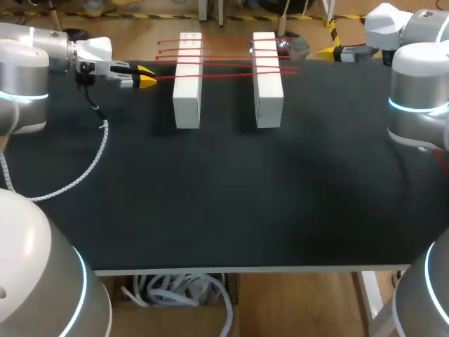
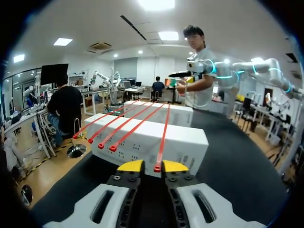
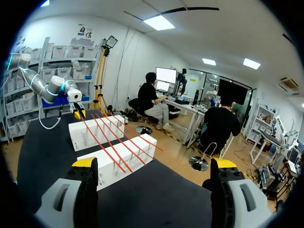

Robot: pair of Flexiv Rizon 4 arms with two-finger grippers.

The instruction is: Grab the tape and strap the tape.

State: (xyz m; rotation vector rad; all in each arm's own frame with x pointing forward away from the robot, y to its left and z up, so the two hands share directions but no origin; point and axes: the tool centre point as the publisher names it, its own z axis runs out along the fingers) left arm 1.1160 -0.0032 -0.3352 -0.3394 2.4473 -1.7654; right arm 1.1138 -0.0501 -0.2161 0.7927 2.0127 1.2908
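Now seen: five red tape strips (image 2: 162,137) laid across two white boxes (image 2: 187,145), just ahead of the left hand (image 2: 152,166).
Left hand: closing; narrow gap shown, one strip's end lying in it, unclamped.
Right hand (image 3: 154,164): spread wide, nothing grasped; boxes well ahead.
Table (image 1: 224,196): black; boxes stood on it between the two hands.

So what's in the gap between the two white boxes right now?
Nothing rests there: the head view shows bare black table between the left box and right box, with the red ties bridging across above it.
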